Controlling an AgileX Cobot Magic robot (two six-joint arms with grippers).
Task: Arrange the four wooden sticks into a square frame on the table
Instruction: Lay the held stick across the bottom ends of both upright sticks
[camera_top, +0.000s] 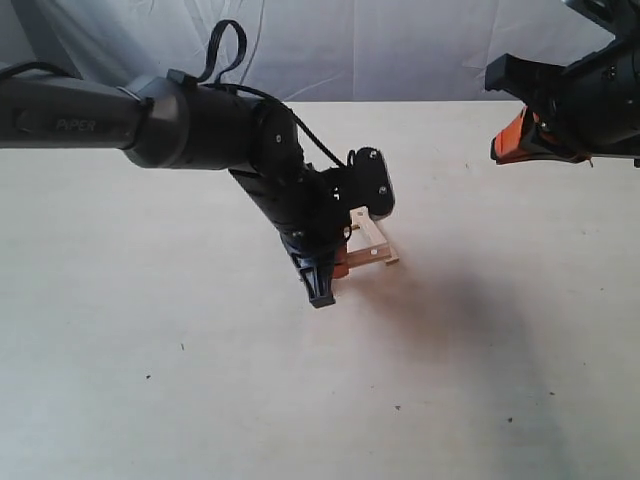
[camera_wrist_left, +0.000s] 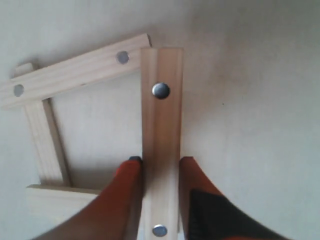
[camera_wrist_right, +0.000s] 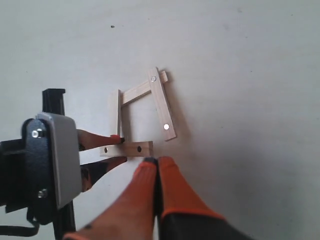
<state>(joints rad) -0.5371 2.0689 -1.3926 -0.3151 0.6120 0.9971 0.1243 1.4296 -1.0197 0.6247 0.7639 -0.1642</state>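
Between left fingers (camera_wrist_left: 120, 200) sits one stick (camera_wrist_left: 161, 130), clear only in wrist views.

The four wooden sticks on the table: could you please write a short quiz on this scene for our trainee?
1. True or false: the right gripper holds a stick.
2. How many wooden sticks show in the left wrist view?
3. The left gripper grips: A. one stick; B. two sticks; C. nothing.
Key: 1 false, it is shut and empty; 2 four; 3 A, the held stick sits between its orange fingers.
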